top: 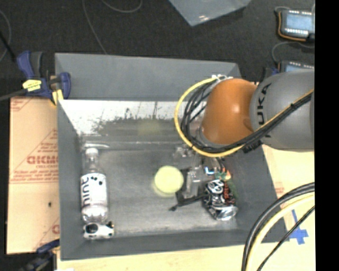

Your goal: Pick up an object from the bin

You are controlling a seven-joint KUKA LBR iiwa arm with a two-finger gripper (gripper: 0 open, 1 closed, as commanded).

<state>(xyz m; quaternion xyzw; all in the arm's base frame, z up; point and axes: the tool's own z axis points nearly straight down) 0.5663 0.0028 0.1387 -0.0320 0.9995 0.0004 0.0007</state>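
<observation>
Dark floor [32,21], loose cables [122,7], a grey sheet [209,9] beyond.

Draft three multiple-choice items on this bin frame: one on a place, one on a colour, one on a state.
1. Where in the bin does the clear bottle lie?
A. along the left wall
B. in the middle
C. against the right wall

2. What colour is the ball?
A. red
B. pale yellow-green
C. dark blue

3. In what state is the can just right of the pincer?
A. crushed, lying on the floor
B. whole and standing upright
C. lifted above the rim

Answers:
1. A: the bottle lies lengthwise by the left wall, cap toward the back.
2. B: the ball in the middle of the floor is pale yellow-green.
3. A: the can's body is dented out of shape and rests on the bin floor.
</observation>
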